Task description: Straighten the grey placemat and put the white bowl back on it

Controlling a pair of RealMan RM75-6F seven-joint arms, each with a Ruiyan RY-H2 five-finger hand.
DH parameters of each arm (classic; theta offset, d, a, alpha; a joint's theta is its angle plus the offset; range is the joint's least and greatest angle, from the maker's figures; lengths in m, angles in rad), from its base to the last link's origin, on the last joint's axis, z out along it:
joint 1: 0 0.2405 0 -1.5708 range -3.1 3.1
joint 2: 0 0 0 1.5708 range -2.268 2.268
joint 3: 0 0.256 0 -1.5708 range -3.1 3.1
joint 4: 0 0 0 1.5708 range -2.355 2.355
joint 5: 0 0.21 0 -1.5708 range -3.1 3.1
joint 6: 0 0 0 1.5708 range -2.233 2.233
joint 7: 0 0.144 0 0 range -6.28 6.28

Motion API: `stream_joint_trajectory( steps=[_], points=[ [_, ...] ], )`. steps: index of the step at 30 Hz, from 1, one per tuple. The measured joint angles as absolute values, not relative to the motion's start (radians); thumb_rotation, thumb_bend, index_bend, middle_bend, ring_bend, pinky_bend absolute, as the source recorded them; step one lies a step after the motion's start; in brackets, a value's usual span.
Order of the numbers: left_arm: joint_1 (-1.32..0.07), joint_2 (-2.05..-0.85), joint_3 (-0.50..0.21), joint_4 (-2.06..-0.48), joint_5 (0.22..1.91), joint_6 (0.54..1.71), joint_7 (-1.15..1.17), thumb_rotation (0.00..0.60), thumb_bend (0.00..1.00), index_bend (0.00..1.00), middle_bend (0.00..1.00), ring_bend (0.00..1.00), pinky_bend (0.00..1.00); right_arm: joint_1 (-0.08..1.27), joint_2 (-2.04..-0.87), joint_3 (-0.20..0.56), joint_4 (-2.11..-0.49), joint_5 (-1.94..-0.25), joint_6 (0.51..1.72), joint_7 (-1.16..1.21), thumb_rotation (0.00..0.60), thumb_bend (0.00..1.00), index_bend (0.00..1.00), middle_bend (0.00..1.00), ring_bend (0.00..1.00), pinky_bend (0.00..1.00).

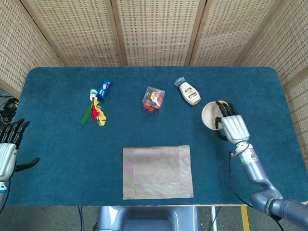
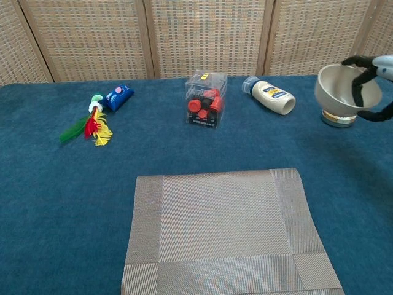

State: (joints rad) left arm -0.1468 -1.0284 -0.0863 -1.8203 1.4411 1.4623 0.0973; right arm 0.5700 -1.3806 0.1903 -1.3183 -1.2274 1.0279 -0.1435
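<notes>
The right hand [image 1: 233, 126] held the white bowl [image 1: 210, 116] by its rim, raised above the small round tin [image 2: 337, 118] at far right. The left hand [image 1: 8, 144] waited off the table's left edge, fingers apart, holding nothing. The grey placemat [image 1: 157, 172] lay bare at near centre. Judging by this, the mat came next: set the bowl aside and square the mat.

You're working in a staged test setup, more lab than home. A table [image 1: 57, 159] covered in blue carpet-like cloth fills the frame, closed off along the top edge by woven wicker screen panels [image 1: 154, 31]. Unrelated props are spaced along the upper half: a feather toy [image 1: 94, 113], a clear box of red pieces [image 1: 153, 100], a squeeze bottle [image 1: 189, 92]. Cables [image 1: 6, 109] trail at the far left edge.
</notes>
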Motion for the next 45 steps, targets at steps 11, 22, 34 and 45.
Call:
stream_joint_trajectory(
  steps=[11,22,34,45],
  points=[
    [-0.148,-1.027,-0.087,-1.822,1.438,1.459,0.096,0.6,0.0,0.0,0.0,0.0,0.0,0.547,-1.343,0.214,-1.28,-0.949,0.879,-0.255,0.6,0.56,0.68,0.0,0.0,0.0],
    [-0.152,-1.029,-0.083,-1.822,1.437,1.445,0.099,0.6,0.0,0.0,0.0,0.0,0.0,0.532,-1.293,0.199,-1.364,-0.976,0.879,-0.223,0.6,0.0,0.0,0.0,0.0,0.0],
    [-0.179,-1.061,-0.047,-1.763,1.579,1.425,0.024,0.6,0.0,0.02,0.0,0.0,0.0,0.365,-1.18,0.134,-1.537,-1.358,1.3,-0.111,0.6,0.0,0.0,0.0,0.0,0.0],
    [-0.31,-1.224,0.049,-1.627,1.871,1.322,-0.078,0.6,0.15,0.33,0.0,0.0,0.0,0.145,-1.238,0.047,-1.463,-1.547,1.648,0.003,0.6,0.0,0.0,0.0,0.0,0.0]
  ],
)
